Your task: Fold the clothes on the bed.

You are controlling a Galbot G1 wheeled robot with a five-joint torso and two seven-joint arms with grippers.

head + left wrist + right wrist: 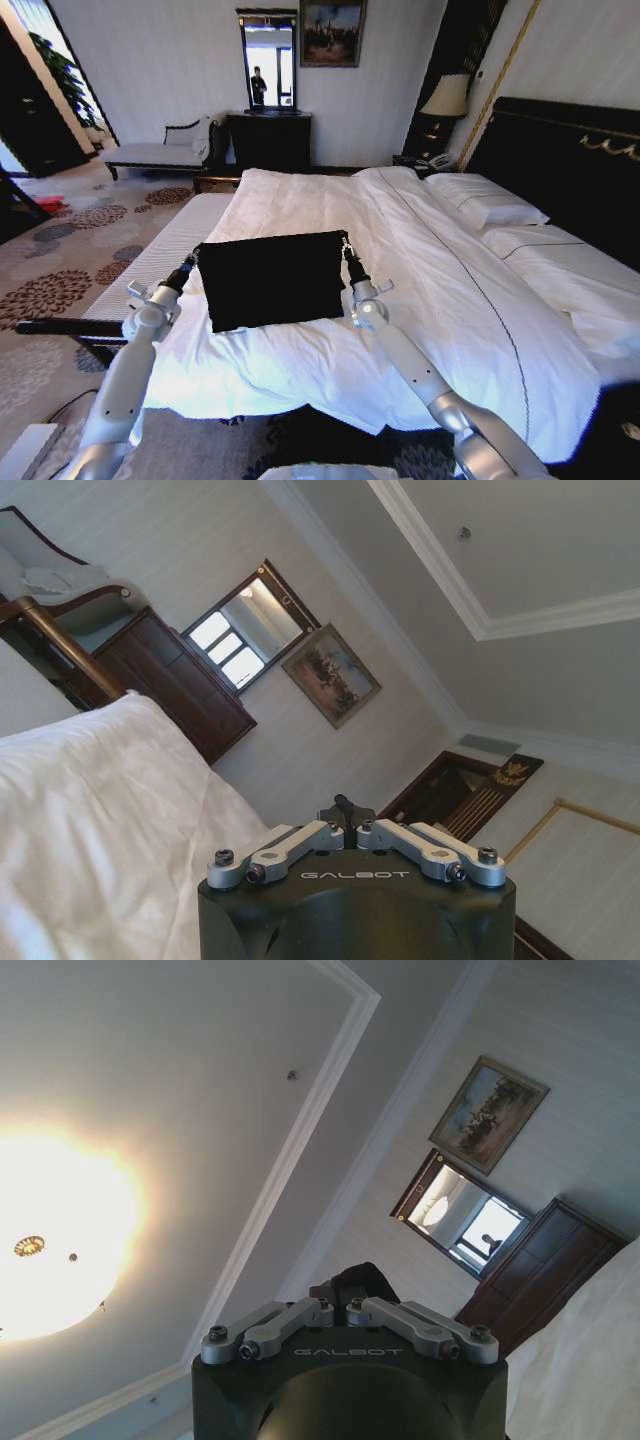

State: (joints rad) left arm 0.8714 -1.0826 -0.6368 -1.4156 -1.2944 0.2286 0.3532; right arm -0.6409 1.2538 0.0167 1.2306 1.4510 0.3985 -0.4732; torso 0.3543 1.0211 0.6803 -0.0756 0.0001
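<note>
The bed (470,300) is wide and spread with a rumpled white duvet (300,200), its dark headboard (570,160) on the robot's right. Near its foot edge the shirt (272,278) is a flat black rectangle of soft fabric, long axis running left to right across the bed. The left gripper (195,252) has its fingers closed on the shirt's far left corner, the right gripper (346,245) likewise on the far right corner.

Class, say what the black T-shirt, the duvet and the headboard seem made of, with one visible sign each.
T-shirt: soft matte fabric, hanging limp between both claws. Duvet: white woven cloth, probably cotton, creased and rumpled. Headboard: dark, seemingly polished wood with gold trim.
</note>
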